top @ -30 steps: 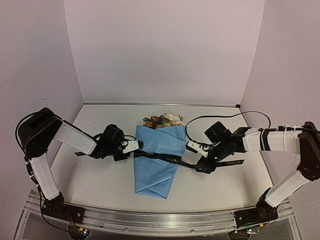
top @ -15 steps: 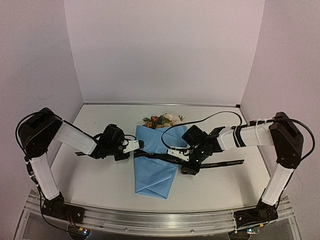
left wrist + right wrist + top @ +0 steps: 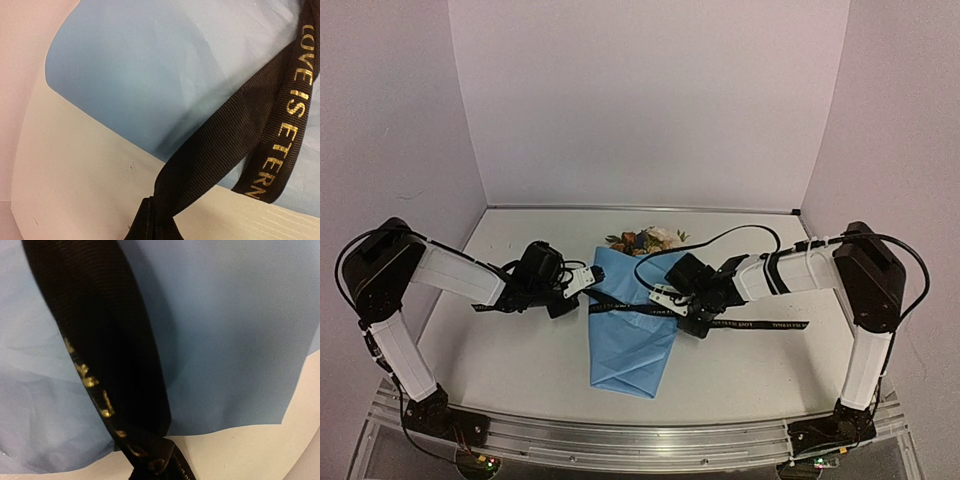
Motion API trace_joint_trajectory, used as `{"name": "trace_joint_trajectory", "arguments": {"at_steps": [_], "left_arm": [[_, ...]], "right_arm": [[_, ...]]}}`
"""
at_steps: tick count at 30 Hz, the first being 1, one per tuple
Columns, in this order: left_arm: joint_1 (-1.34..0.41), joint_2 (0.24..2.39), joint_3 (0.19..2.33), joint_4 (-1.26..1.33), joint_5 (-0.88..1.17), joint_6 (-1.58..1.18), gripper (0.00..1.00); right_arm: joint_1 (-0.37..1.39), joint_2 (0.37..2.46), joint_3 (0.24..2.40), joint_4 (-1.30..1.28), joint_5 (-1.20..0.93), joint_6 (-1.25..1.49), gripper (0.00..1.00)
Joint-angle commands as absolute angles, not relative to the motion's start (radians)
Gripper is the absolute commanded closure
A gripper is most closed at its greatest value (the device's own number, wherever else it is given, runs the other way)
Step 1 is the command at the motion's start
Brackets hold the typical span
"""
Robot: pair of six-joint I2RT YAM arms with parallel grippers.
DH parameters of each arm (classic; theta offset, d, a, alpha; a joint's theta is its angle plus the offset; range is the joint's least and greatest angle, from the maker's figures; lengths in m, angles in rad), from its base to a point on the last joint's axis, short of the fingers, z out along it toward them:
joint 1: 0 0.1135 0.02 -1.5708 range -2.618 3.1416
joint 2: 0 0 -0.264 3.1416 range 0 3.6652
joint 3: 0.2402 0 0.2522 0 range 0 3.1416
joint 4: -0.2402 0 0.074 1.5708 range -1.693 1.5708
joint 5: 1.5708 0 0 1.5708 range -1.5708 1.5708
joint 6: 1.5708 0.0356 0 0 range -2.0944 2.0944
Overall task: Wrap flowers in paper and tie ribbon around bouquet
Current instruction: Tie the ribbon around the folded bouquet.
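In the left wrist view the black fingertips show at the bottom edge, closed on the narrow black woven ribbon; in the right one the fingers themselves are cut off, so only the ribbon [image 3: 225, 150] running down into the pinch point shows. Its gold lettering reads "LOVE IS ETERN" on the left and is too blurred to read in the right wrist view [image 3: 110, 340]. From above, the stems are hidden inside the wrap. The cone-shaped light blue paper bouquet [image 3: 630, 335] lies at the middle of the white table [image 3: 520, 370], narrow end toward the arm bases. Its small cluster of cream and orange flowers [image 3: 645, 240] peeks from the far wide end. The ribbon [image 3: 630, 307] crosses the cone about midway, with a loose tail trailing right along the table. The left gripper [image 3: 588, 280] is clamped on the ribbon at the cone's left edge, its arm stretched low across the table. The right gripper [image 3: 665, 297] is closed on the ribbon over the cone's right part, forearm reaching inward from a raised elbow.
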State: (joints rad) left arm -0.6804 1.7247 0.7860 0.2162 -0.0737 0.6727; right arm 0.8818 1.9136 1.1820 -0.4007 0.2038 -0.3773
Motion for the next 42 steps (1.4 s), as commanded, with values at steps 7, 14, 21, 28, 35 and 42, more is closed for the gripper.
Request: {"name": "trace_joint_trajectory", "arguments": {"at_steps": [7,14,21,28,35,42], "left_arm": [[-0.687,1.676,0.928,-0.055,-0.063,0.271,1.00],[-0.606,1.724,1.032,-0.250,0.036,-0.120,1.00],[-0.201,1.558,0.735,-0.054,0.382,-0.683,1.00],[0.114,1.528,0.503,0.192,0.566,-0.945,1.00],[0.184,1.447,0.470,0.137,0.499,-0.947,1.00],[0.194,1.266,0.450,-0.010,0.365,-0.926,1.00]], "right_arm": [[0.879,1.889,1.304,-0.560,0.341,-0.159,1.00],[0.783,1.849,1.334,-0.749,0.334,0.150,1.00],[0.537,1.564,0.952,-0.597,0.208,0.600,1.00],[0.420,1.375,0.717,-0.514,0.178,0.759,1.00],[0.388,1.273,0.638,-0.539,0.158,0.782,1.00],[0.388,1.127,0.564,-0.651,0.225,0.741,1.00]]}}
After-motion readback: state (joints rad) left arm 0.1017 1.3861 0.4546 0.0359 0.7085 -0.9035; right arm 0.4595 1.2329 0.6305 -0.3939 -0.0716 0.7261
